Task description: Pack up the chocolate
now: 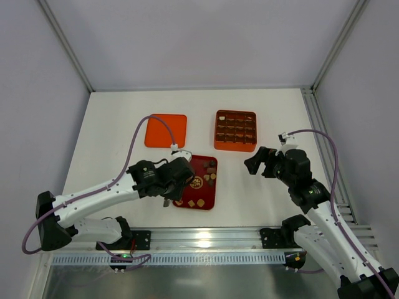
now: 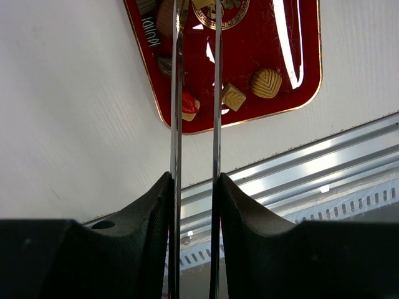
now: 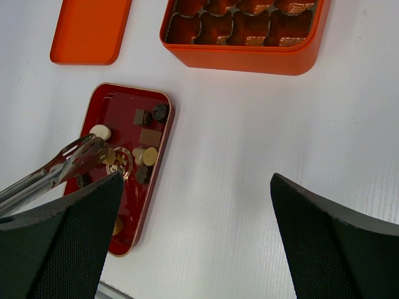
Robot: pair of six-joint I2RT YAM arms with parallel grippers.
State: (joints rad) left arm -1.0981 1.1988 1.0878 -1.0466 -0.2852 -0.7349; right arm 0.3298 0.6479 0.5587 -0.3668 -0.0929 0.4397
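White table [image 1: 124,112] fills the view from above, with pale walls [image 1: 187,37] around it. We see a dark red tray [image 1: 207,192] low in the middle of that view. The chocolate [image 3: 149,137] lies on this tray in small loose pieces. In the right wrist view the tray sits in the lower left of the frame, and in its upper half we see a pale round piece [image 3: 100,132], a dark round piece [image 3: 161,111] and a dark square piece [image 3: 142,116]. An orange box [image 1: 235,147] with rows of little cells stands in the upper middle of the top view, up and to the right of the tray. A flat orange lid [image 1: 165,130] lies to the left of the box, near the tray's top left corner. The left gripper [image 2: 196,75] hangs over the tray. It has two long thin metal blades [image 2: 176,93] that stand close side by side with only a thin gap. Their tips are just beside the pale round piece, and we cannot tell if they pinch anything. In the left wrist view a tan ribbed piece [image 2: 266,83] and a tan square piece [image 2: 233,97] lie right of the blades, near the tray's lower edge. The right gripper [image 3: 195,179] is spread wide and holds nothing, over the table right of the tray.
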